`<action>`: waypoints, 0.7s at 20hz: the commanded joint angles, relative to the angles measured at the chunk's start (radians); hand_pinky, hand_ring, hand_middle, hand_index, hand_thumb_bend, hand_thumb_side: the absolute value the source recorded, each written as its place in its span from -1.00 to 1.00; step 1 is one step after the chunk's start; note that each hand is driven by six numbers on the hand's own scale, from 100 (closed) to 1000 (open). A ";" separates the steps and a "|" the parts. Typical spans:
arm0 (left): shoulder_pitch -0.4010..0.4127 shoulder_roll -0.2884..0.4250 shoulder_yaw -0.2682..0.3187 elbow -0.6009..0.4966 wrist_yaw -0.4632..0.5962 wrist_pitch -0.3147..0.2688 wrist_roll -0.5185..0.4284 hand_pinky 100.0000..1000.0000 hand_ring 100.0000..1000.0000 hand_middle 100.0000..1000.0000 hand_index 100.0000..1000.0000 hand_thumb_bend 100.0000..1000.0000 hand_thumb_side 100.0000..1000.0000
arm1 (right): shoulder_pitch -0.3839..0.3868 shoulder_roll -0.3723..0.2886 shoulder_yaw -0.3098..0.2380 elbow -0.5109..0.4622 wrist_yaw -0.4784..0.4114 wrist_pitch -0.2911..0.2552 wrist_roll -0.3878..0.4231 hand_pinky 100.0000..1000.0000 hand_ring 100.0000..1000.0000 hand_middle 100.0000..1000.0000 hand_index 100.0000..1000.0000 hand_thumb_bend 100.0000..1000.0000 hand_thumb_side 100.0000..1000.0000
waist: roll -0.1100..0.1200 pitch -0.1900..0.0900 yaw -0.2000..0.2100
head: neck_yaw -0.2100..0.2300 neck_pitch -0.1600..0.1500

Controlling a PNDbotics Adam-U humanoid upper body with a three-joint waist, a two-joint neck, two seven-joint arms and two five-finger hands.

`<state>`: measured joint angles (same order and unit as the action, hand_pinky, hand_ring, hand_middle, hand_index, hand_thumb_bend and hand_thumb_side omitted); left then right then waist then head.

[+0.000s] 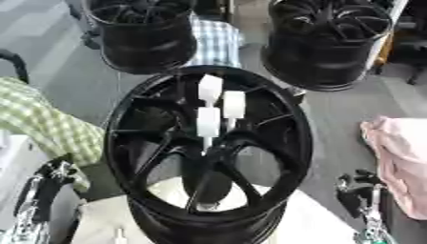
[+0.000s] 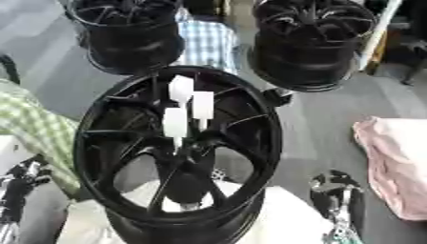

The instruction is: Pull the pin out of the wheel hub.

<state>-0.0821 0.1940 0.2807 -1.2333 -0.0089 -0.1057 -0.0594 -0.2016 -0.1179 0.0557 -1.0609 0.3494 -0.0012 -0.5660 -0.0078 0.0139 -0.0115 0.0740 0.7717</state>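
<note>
A black wheel hub (image 1: 133, 138) stands in the middle on a white surface (image 1: 313, 221), its spoked face turned up toward me. Three white pins with blocky heads rise from its centre: one at the back (image 1: 210, 89), one to the right (image 1: 234, 104), and one nearest the hub's middle (image 1: 208, 121) with a thin stem below it. My left hand (image 1: 48, 183) rests at the lower left, fingers up and open, apart from the hub. My right hand (image 1: 360, 190) rests open at the lower right, also clear of the hub. Neither holds anything.
Two more black wheels stand behind, at back left (image 1: 146, 38) and back right (image 1: 330, 47), with blue checked cloth (image 1: 215, 40) between them. Green checked fabric (image 1: 46, 126) lies at the left and pink fabric (image 1: 400, 157) at the right. Grey floor surrounds.
</note>
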 commanded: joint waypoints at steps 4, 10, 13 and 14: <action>-0.008 0.020 0.000 -0.017 0.001 -0.001 0.001 0.45 0.40 0.38 0.56 -0.62 0.14 | -0.009 -0.011 -0.003 -0.022 0.001 0.001 -0.006 0.24 -0.09 0.16 0.44 -1.00 -0.68 | 0.003 -0.010 0.002 | 0.004 -0.002; -0.009 0.019 0.000 -0.019 0.001 0.000 0.001 0.44 0.40 0.38 0.56 -0.63 0.14 | -0.009 -0.012 -0.004 -0.022 0.001 0.002 -0.007 0.25 -0.08 0.16 0.44 -1.00 -0.68 | 0.003 -0.009 0.002 | 0.003 -0.002; -0.009 0.016 -0.001 -0.020 0.001 0.001 0.000 0.44 0.40 0.38 0.56 -0.63 0.14 | -0.012 -0.020 -0.006 -0.024 -0.008 0.006 -0.014 0.26 -0.06 0.17 0.45 -1.00 -0.68 | 0.004 -0.009 0.005 | 0.001 -0.002; -0.010 0.015 -0.002 -0.020 0.001 0.001 0.000 0.44 0.40 0.38 0.56 -0.63 0.14 | -0.016 -0.027 -0.005 -0.028 -0.006 0.009 -0.014 0.26 -0.05 0.18 0.46 -1.00 -0.68 | 0.004 -0.010 0.007 | 0.002 -0.002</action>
<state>-0.0821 0.1940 0.2807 -1.2334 -0.0088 -0.1053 -0.0597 -0.2037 -0.1214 0.0554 -1.0649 0.3488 0.0058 -0.5757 -0.0072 0.0139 -0.0046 0.0761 0.7717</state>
